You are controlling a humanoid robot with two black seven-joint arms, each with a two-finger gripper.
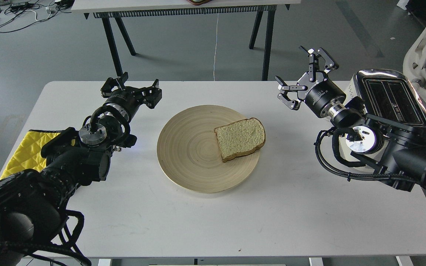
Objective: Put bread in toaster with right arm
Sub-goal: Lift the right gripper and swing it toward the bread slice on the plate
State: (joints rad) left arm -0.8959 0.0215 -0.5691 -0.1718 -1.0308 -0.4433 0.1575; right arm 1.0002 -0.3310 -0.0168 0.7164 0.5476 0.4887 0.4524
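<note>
One slice, untouched: the square-ish slice of light tan sandwich bread with a brown crust (240,138) lies flat on the right half of the round pale wooden plate (187,155), its rounded top toward the right, nothing gripping it.
Plate: sits mid-table on the white rectangular tabletop (235,221), between the two arms.
Step in hand: by my reading, the very start; the reach for the bread is not yet made, so grasp, carry and drop into a slot are all ahead.
Left side, idle: the black left arm ends in an all-black left gripper (139,90), fingers parted and empty, well apart from the plate; a quilted yellow cloth (24,151) shows under that arm at the table's left edge.
Right claw: the black right arm's white-tipped right gripper (301,74) is spread wide, holding and touching nothing, raised above the table beyond and to the right of the bread.
Toaster: the cream-white two-slot toaster with a shiny chrome top (394,99) stands at the table's right edge, just behind the right arm's wrist, both slots dark and apparently empty.
Next move, as I judge it: swing the claw down and left toward the slice, then pinch it by an edge, since it lies flat on the plate and offers little to grab from above.
</note>
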